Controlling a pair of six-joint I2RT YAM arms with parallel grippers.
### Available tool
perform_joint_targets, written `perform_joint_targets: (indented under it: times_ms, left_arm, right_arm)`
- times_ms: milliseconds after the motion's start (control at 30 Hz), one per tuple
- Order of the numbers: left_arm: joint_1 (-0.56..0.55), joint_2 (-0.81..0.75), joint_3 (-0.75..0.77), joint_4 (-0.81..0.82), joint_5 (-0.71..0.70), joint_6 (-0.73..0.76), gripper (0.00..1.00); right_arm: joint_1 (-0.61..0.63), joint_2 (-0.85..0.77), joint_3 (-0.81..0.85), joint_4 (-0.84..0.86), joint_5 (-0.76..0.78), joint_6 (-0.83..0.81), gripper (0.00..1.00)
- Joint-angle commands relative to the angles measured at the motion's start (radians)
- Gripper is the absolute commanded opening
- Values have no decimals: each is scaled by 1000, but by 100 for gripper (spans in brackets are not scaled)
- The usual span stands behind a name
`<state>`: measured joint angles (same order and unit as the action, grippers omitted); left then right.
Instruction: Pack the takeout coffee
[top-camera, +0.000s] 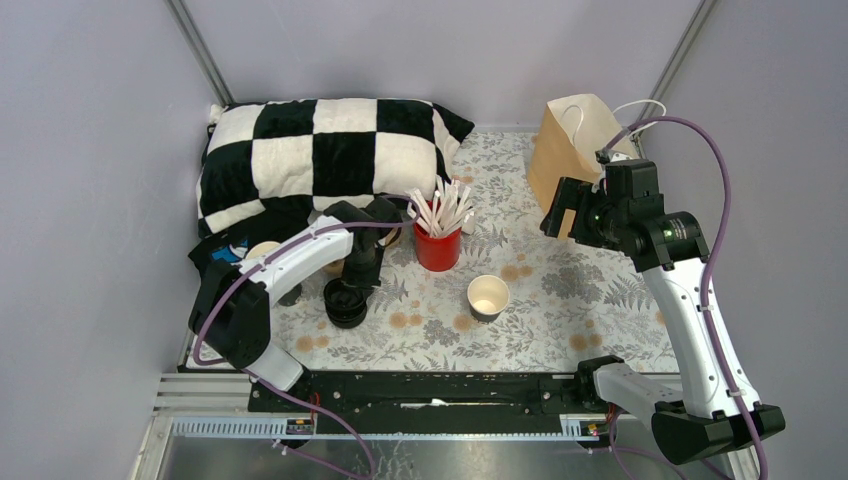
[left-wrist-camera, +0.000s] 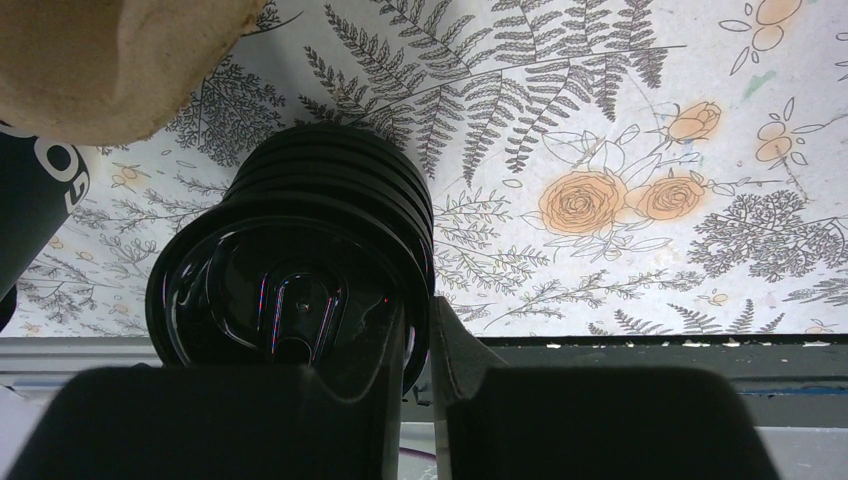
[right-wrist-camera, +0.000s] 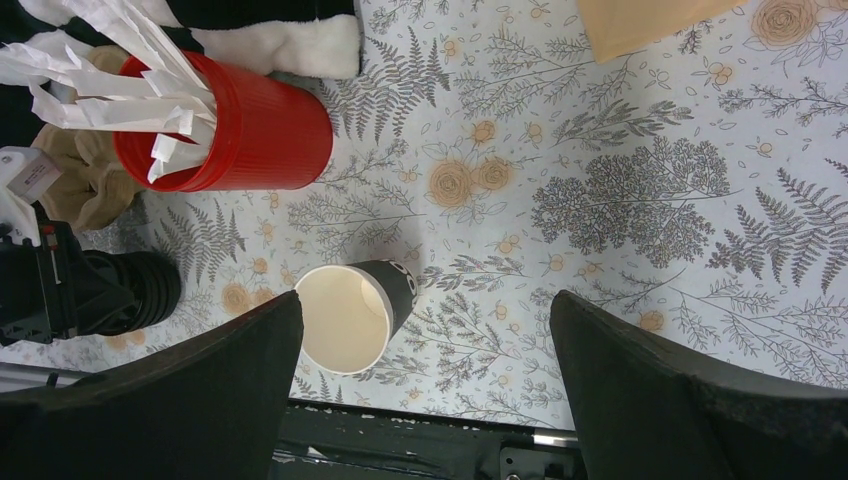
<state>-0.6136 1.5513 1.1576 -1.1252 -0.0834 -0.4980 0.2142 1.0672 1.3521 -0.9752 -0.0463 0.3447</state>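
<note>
The left tool (left-wrist-camera: 428, 330) is down at a stack of black lids (left-wrist-camera: 300, 250) on the near left of the flowered tabletop (top-camera: 560, 300). Its own arm hides most of the meeting in the top view. In the left wrist view the jaws stand close together either side of the top lid's rim, one finger over the lid's face and the other outside the stack. Whether they already pinch it I cannot tell. The lower lids show only as stacked edges.

The right tool (top-camera: 562, 214) hangs wide open with nothing between its fingers, above the right of the tabletop and in front of a brown paper bag (top-camera: 570, 150). The bag's mouth is partly covered by the arm.

One dark-sided paper cup (top-camera: 488, 295) stands upright and lidless in the middle of the tabletop, its pale inside showing. It is well apart from the bag and from the lids. The right wrist view shows small white marks near its base, too small to read.

A dark cup-like side (left-wrist-camera: 35, 200), cut off at the left wrist view's edge, bears white rounded letters that cannot be read whole. A tan blur fills the corner above it.

A red cup (top-camera: 438, 250) of white paper-wrapped sticks (top-camera: 440, 210) stands behind the paper cup. A black-and-white checked pillow (top-camera: 330, 155) lies at the back left. A cream rim (top-camera: 262, 250) peeks out beside the left arm, mostly hidden.
</note>
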Motion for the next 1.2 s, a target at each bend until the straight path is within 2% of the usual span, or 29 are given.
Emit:
perform_joint_targets:
  times_ms: [0, 100, 267, 367, 500, 600, 633, 667, 733, 800, 900, 967, 1033, 1167]
  left_arm:
    - [5, -42, 56, -48, -22, -8, 14]
    - [5, -50, 101, -102, -22, -14, 13]
    - [5, -57, 370, -242, 24, -30, 10]
    - [7, -45, 589, -234, 178, -37, 10]
    - [29, -23, 783, -87, 446, -111, 10]
    - [56, -75, 725, 205, 669, -232, 8]
    - [74, -105, 655, 401, 750, -303, 8]
    - [85, -142, 571, 531, 826, -392, 8]
    - [122, -204, 394, 992, 945, -612, 8]
    - [158, -221, 240, 1346, 1021, -833, 8]
    - [192, -194, 128, 1784, 1040, -1162, 6]
    - [195, -160, 90, 1980, 1028, -1300, 5]
    - [195, -138, 66, 2105, 1007, -1387, 5]
    - [195, -122, 59, 2129, 1005, -1418, 4]
  right_arm:
    - [5, 4, 4, 29, -7, -11, 100]
    - [5, 5, 5, 31, -5, -13, 100]
    - [4, 14, 5, 18, -14, -19, 100]
    - [5, 24, 12, 17, -49, -18, 100]
    - [5, 58, 49, 38, -201, -20, 100]
    - [7, 65, 65, 112, -400, -18, 100]
    - [9, 60, 62, 161, -473, -5, 100]
    - [12, 53, 58, 215, -547, 13, 100]
    - [29, 39, 46, 334, -644, 79, 100]
    - [54, 29, 21, 471, -713, 170, 100]
    - [99, 29, -19, 657, -768, 298, 100]
    - [127, 36, -29, 749, -764, 347, 100]
    - [151, 49, -31, 810, -759, 383, 100]
    - [183, 71, -31, 885, -728, 424, 100]
